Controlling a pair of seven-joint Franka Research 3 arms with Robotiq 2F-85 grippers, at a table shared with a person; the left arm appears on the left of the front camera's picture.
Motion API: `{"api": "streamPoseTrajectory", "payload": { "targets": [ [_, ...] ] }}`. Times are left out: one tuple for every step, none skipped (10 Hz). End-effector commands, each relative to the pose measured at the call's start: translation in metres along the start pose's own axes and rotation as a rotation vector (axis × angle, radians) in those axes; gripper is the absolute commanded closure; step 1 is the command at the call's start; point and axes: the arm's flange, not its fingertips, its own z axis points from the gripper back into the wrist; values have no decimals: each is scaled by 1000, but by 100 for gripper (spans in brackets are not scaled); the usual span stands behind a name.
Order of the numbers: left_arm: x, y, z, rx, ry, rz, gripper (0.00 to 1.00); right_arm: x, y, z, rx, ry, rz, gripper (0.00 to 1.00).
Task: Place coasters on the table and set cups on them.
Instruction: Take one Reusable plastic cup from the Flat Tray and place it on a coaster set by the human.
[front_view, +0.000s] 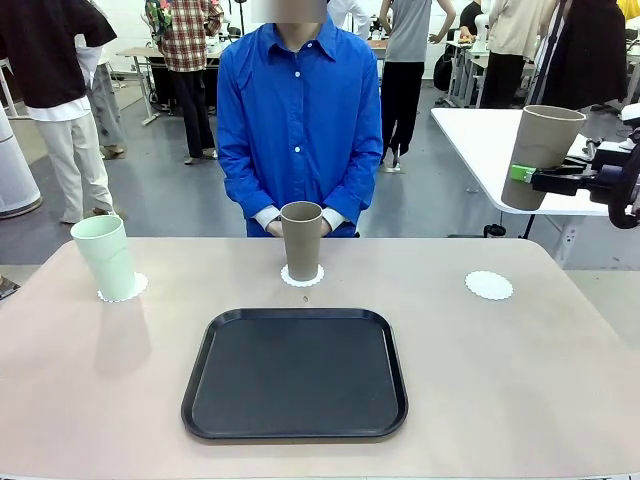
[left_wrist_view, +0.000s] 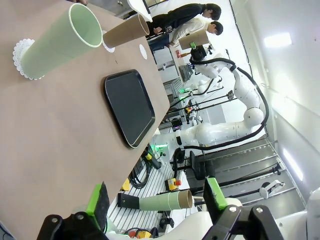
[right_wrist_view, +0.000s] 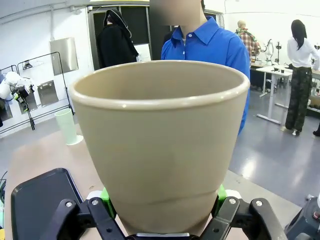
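Right gripper (front_view: 524, 175) clamped on a tan cup (front_view: 540, 155), held upright in the air off the table's (front_view: 560, 380) right edge. Bare coaster (front_view: 489, 285) on the right. Second tan cup (front_view: 301, 240) on the centre coaster (front_view: 301, 277); mint cup (front_view: 105, 257) on the left coaster (front_view: 128, 290). Black tray (front_view: 295, 373) in front. Left gripper (left_wrist_view: 157, 200) apparently parted, holding nothing.
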Motion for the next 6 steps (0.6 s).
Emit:
{"api": "streamPoseTrajectory", "payload": {
  "targets": [
    [0,-3,0,2,1,-5,0,2,0,1,-2,-2,3,18],
    [0,-3,0,2,1,-5,0,2,0,1,-2,-2,3,18],
    [0,-3,0,2,1,-5,0,2,0,1,-2,-2,3,18],
    [0,-3,0,2,1,-5,0,0,0,0,0,0,0,18],
    [0,-3,0,2,1,-5,0,-9,-30,-7,56,-21,28,18],
    [0,-3,0,2,1,-5,0,-23,-49,-15,85,-12,76,18]
  ]
}}
